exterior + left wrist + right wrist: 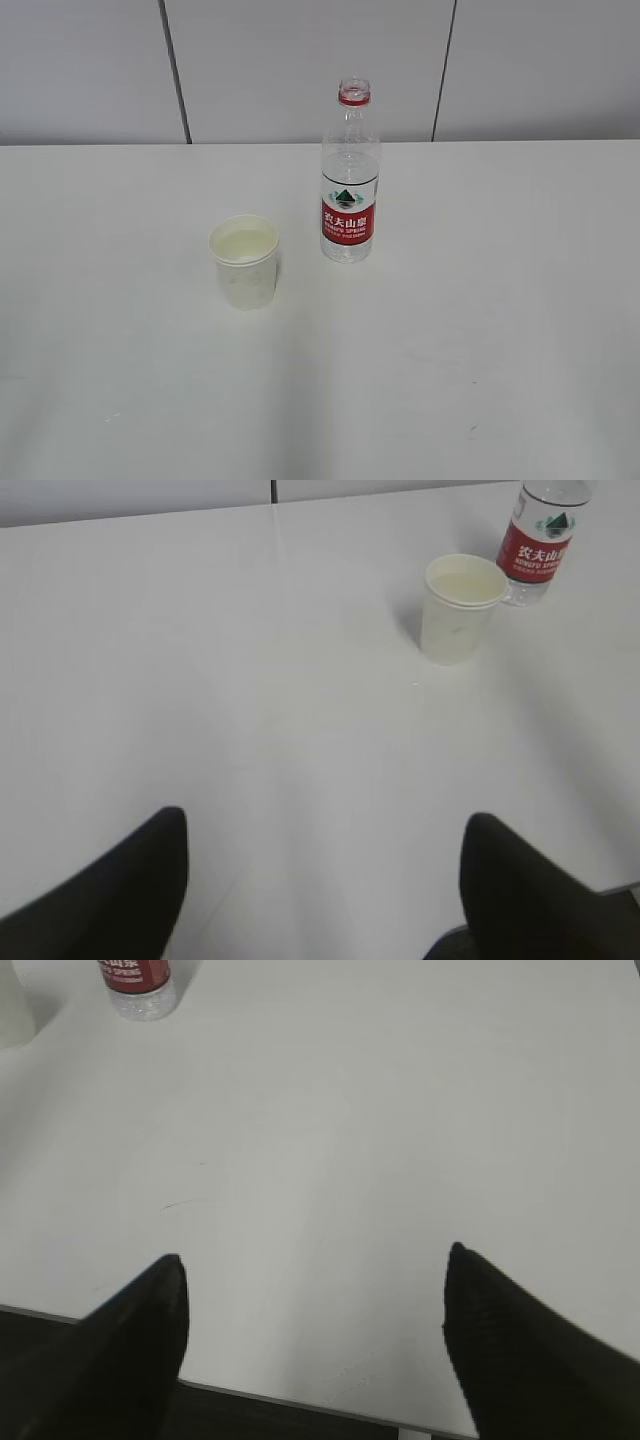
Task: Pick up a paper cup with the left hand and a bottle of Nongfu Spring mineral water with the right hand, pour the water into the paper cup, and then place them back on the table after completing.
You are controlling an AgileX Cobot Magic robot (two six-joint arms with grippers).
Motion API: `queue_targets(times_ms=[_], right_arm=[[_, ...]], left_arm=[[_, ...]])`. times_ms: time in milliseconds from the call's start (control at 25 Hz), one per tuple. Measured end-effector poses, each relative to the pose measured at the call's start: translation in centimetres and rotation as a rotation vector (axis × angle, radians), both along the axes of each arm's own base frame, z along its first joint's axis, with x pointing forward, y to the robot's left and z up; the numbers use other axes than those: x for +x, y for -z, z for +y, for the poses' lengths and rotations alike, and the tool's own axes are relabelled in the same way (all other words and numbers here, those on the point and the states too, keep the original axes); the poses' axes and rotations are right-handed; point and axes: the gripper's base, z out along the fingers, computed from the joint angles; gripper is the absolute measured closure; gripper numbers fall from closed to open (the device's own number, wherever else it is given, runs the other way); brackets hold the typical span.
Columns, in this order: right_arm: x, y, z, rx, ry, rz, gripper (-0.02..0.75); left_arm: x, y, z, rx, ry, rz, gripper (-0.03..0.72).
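White table (520,330) against grey wall panels; paper cup (244,262) stands left of centre in the exterior view with no liquid to be seen inside, uncapped Nongfu Spring bottle (350,180) upright just beside it, upper right — apart, not touching. Left hand (325,880) and right hand (315,1310) both spread wide, holding nothing, well back from both. Whether pouring is finished or pending cannot be told — if pending, grip the cup below its rim and the bottle at its label.

Bottle (136,987) top cropped (wrist views).

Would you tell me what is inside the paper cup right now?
No water can be seen in the paper cup, only its pale inner wall. The cup's bottom inside cannot be made out.
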Motion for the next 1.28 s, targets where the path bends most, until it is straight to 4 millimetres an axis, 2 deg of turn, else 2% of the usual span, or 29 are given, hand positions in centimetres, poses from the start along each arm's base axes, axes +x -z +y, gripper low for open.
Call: queue_targets(times_ms=[360,680,1280], right_arm=[[-0.02,-0.02,-0.08,-0.001,-0.037,-0.002,0.150],[0.03,-0.01,-0.79,0.026,0.071,-0.001,0.150],[0.04,-0.03,-0.86,0.031,0.084,-0.002,0.150]], left_arm=[[0.02,-0.04,-0.01,-0.002,0.001,-0.004,0.178],[0.05,-0.01,-0.18,-0.019,0.012,-0.005,0.181],[0.12,0.11,-0.20,-0.021,0.013,-0.002,0.181]])
